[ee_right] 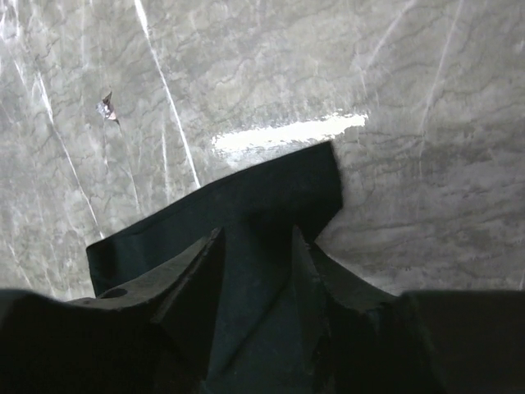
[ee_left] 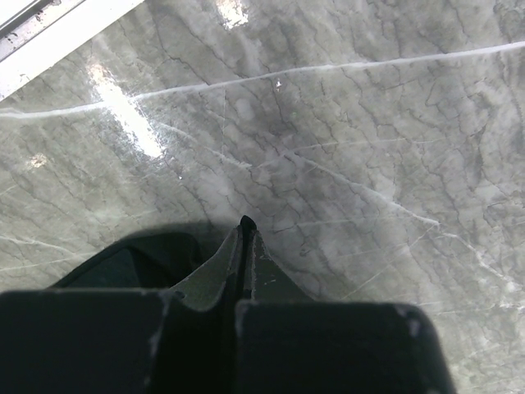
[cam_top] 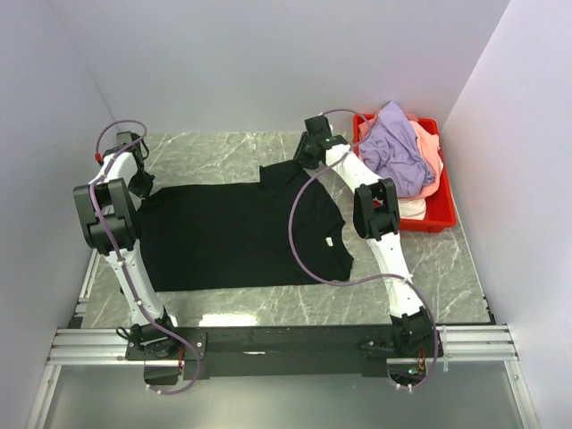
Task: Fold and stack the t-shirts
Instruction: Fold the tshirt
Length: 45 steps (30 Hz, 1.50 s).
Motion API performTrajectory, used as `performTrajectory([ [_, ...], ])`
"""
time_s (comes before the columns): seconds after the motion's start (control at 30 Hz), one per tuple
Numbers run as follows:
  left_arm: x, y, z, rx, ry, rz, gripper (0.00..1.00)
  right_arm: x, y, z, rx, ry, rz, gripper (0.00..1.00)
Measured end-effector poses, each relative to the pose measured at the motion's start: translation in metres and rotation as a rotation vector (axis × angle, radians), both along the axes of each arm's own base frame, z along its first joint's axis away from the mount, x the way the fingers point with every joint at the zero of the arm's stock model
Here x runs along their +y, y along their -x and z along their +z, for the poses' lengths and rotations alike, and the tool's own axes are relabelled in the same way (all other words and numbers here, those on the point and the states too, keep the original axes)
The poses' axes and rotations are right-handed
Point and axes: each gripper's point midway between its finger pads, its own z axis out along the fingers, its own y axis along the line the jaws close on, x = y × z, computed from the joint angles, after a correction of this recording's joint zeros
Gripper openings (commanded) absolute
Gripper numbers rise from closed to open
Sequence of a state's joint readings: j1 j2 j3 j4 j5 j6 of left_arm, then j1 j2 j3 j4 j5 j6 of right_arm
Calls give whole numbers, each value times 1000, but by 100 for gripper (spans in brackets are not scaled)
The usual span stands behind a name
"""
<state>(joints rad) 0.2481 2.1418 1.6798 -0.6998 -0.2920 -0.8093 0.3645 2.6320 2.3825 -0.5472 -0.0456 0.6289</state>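
A large black t-shirt [cam_top: 241, 232] lies spread flat on the marble table, its small white label [cam_top: 329, 241] near the right side. My left gripper [cam_top: 143, 183] is at the shirt's left edge. In the left wrist view it [ee_left: 244, 228] is shut on a thin fold of the black cloth [ee_left: 139, 258]. My right gripper [cam_top: 304, 156] hovers at the shirt's far right corner. Its jaws [ee_right: 256, 246] stand open in the right wrist view, with the black sleeve [ee_right: 279, 185] lying flat on the table between and beyond them. Lavender [cam_top: 398, 147], salmon-pink [cam_top: 431, 152] and white [cam_top: 411, 207] t-shirts are piled at the right.
The pile sits in a red plastic bin [cam_top: 444, 219] at the table's back right, close behind the right arm. White walls close in the table on three sides. A small scrap [ee_right: 107, 107] lies on the marble. A metal rail [ee_left: 49, 33] borders the table.
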Motion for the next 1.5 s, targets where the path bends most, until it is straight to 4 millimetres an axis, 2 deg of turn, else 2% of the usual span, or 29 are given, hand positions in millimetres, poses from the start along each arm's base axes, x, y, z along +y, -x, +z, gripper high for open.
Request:
performTrajectory([
  [0.13,0,0,0,0,0,0,1,3,1,-2,9,-10,-2,35],
  [0.17,0,0,0,0,0,0,1,5,2,-2,10,-10,-1,28],
  [0.33,0,0,0,-2,2,-1,1,18,11,-6,23,3,19,17],
  [0.4,0,-1,1,-4,2,-1,1,23,16,-7,29,14,27,8],
  [0.43,0,-1,1,-5,2,-1,1,26,18,-8,30,21,33,0],
  [0.67,-1,-1,1,-5,4,-3,1,38,28,-7,9,93,63,0],
  [0.87,-1,-1,3,-8,5,-4,1,35,34,4,-56,221,87,0],
  [0.97,-3,0,9,-25,8,-7,1,31,39,27,-116,277,99,0],
  [1.17,-7,7,26,-65,10,-12,1,28,58,102,-264,311,104,0],
  [1.27,-9,11,29,-72,14,-15,1,32,60,127,-327,298,101,0],
  [1.37,-11,18,29,-74,16,-16,1,27,71,125,-328,310,116,0],
  [1.5,-15,31,28,-67,21,-17,1,18,88,104,-290,347,156,0],
])
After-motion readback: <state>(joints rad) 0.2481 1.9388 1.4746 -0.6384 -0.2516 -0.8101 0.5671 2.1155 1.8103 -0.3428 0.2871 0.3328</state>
